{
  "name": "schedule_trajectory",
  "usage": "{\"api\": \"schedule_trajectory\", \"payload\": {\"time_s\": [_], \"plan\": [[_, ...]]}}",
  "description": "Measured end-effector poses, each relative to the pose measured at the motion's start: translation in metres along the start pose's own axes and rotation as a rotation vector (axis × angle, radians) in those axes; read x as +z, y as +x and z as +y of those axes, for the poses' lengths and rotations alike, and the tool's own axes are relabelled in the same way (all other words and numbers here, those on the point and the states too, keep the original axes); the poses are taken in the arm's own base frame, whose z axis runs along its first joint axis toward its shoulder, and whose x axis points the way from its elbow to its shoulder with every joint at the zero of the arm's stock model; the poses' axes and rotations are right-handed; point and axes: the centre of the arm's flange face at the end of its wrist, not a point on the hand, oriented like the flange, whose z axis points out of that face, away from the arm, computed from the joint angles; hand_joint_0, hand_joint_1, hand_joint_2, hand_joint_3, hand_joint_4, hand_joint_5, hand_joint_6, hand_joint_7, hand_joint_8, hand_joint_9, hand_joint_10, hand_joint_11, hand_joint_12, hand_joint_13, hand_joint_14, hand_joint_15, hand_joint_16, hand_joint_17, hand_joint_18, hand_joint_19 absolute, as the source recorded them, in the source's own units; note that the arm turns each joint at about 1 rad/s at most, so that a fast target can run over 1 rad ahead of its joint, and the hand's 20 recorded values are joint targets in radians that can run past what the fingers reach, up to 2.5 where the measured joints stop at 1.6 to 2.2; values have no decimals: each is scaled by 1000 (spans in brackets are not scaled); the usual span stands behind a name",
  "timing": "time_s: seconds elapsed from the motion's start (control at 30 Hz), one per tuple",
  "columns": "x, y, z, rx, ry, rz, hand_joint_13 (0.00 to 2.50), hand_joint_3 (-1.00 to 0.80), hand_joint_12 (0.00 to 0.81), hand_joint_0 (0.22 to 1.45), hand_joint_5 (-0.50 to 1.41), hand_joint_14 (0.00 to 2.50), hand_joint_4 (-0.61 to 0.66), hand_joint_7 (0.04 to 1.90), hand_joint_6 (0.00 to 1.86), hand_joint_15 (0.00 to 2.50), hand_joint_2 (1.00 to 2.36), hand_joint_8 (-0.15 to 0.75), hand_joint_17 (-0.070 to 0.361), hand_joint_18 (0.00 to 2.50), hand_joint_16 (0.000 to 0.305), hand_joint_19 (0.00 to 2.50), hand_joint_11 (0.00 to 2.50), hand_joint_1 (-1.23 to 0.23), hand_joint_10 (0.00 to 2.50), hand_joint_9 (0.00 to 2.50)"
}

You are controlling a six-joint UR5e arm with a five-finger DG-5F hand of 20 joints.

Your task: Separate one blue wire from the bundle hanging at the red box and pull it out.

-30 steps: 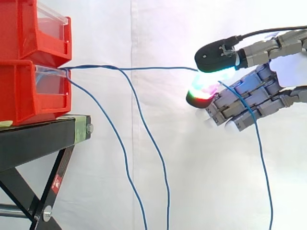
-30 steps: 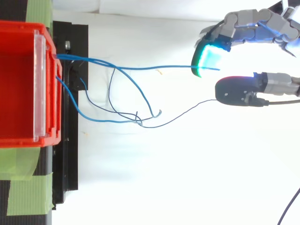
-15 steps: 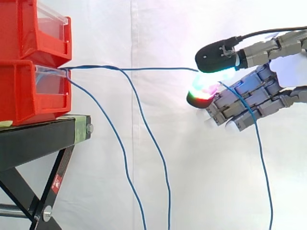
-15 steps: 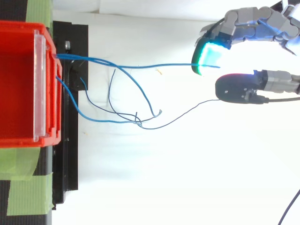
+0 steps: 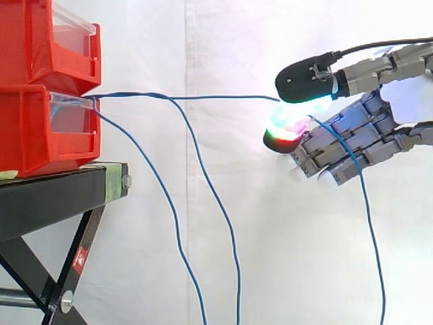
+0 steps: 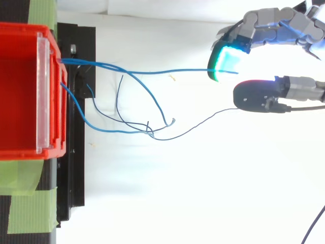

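Note:
One blue wire (image 5: 216,97) runs taut and nearly level from the front of the lower red box (image 5: 34,132) to my hand (image 5: 352,135) at the right. The hand is shut on it, pinching it between the black thumb tip and a glowing red-green pad. Past the pinch the wire drapes over the curled fingers and hangs down to the bottom edge. Two more blue wires (image 5: 169,203) leave the box and droop to the floor. From above, the held wire (image 6: 172,72) stretches from the red box (image 6: 20,91) to the hand (image 6: 269,25).
A second red bin (image 5: 47,40) is stacked on the lower one. Both rest on a black stand (image 5: 54,196) with crossed legs. Green tape (image 6: 30,211) marks the stand's surface. The white curtain lies behind everything.
In the top view the glowing pad has edged slightly toward the top edge. The wire stays pinched and taut, and the loose wires barely stir.

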Motion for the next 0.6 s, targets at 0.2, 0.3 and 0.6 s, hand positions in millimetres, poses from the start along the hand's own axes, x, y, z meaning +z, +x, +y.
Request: {"api": "schedule_trajectory", "payload": {"time_s": [0.2, 0.3, 0.6], "plan": [[0, 0, 0, 0, 0, 0, 301, 127, 365, 590, -115, 14, -136, 1340, 786, 345, 1028, 247, 113, 309, 50, 484, 298, -770, 8, 490], [0, 0, 0, 0, 0, 0, 303, 122, 366, 591, -116, 13, -140, 1323, 788, 344, 1028, 245, 113, 309, 50, 492, 295, -770, 8, 480], [0, 0, 0, 0, 0, 0, 301, 127, 361, 588, -116, 13, -139, 1338, 786, 348, 1029, 240, 112, 308, 50, 493, 276, -767, 7, 455]]}}
